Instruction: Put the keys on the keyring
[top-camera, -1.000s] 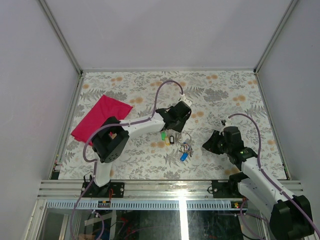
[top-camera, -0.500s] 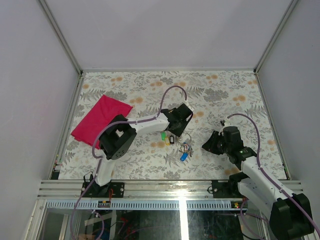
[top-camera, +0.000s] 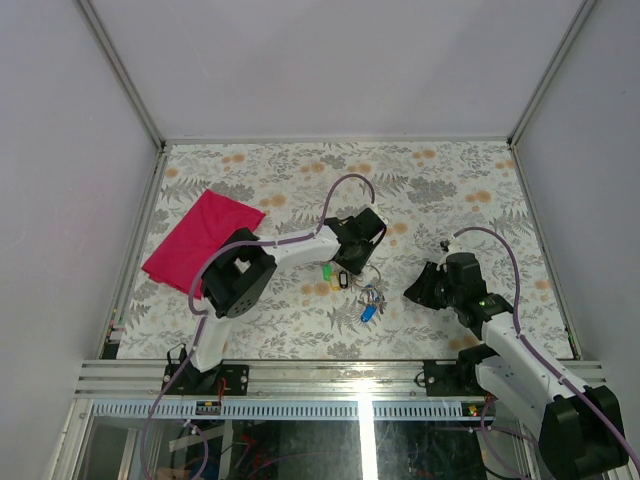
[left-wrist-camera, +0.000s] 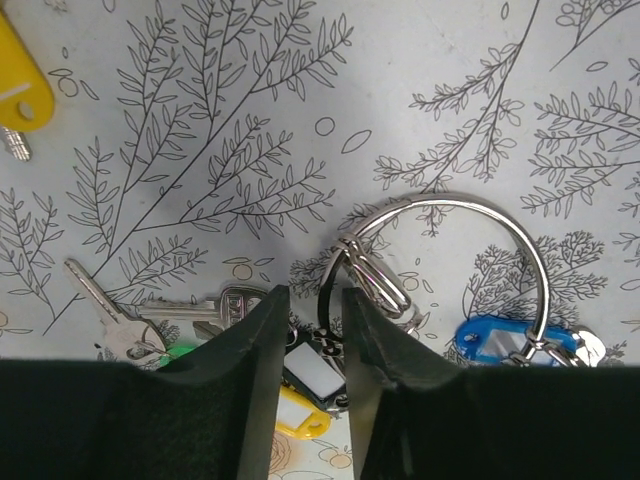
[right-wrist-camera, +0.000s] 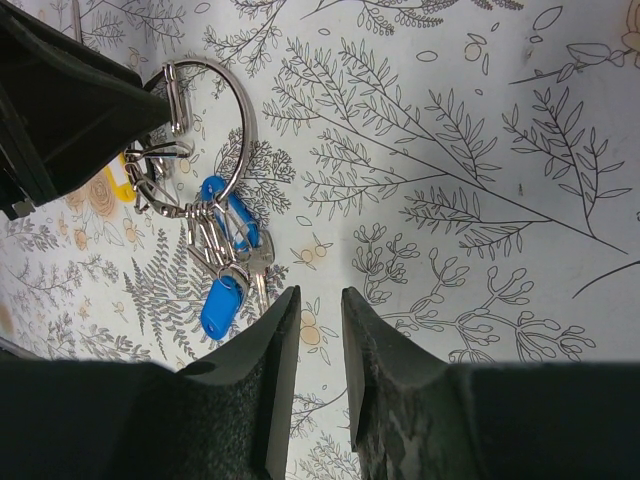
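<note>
Expect the keyring (left-wrist-camera: 450, 198) to be stiff, slippery wire, so pinch it flatwise; your left tool (left-wrist-camera: 315, 300) straddles it, grip unclear; right tool (right-wrist-camera: 320, 300) slightly parted, empty.

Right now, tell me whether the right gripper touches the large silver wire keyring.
Apart. The right wrist view shows patterned table between the right gripper and the keyring.
</note>
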